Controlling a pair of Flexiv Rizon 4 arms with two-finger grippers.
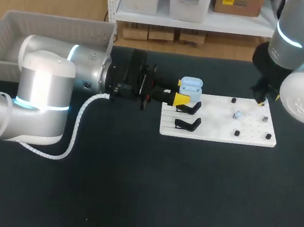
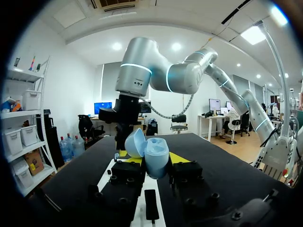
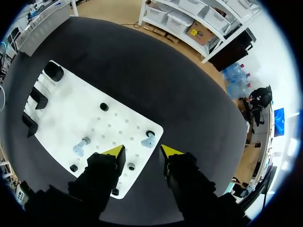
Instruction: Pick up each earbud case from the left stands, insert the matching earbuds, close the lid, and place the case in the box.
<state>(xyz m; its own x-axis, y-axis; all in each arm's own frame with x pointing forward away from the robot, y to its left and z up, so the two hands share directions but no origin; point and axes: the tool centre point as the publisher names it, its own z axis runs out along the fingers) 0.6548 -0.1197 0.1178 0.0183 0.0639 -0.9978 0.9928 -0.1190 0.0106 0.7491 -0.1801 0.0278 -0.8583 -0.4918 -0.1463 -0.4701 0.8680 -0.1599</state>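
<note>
In the head view, the light-blue earbud case, lid raised, is seen clamped in the left gripper above the black stands at the white board's left end. The grey box sits well apart, and the right gripper is held over the board's far corner.

In the left wrist view, the case is pressed from both sides by the yellow tips.

In the right wrist view, the jaws are held apart over the board's edge — one earbud lies just ahead of them, and a second earbud lies off to one side.
</note>
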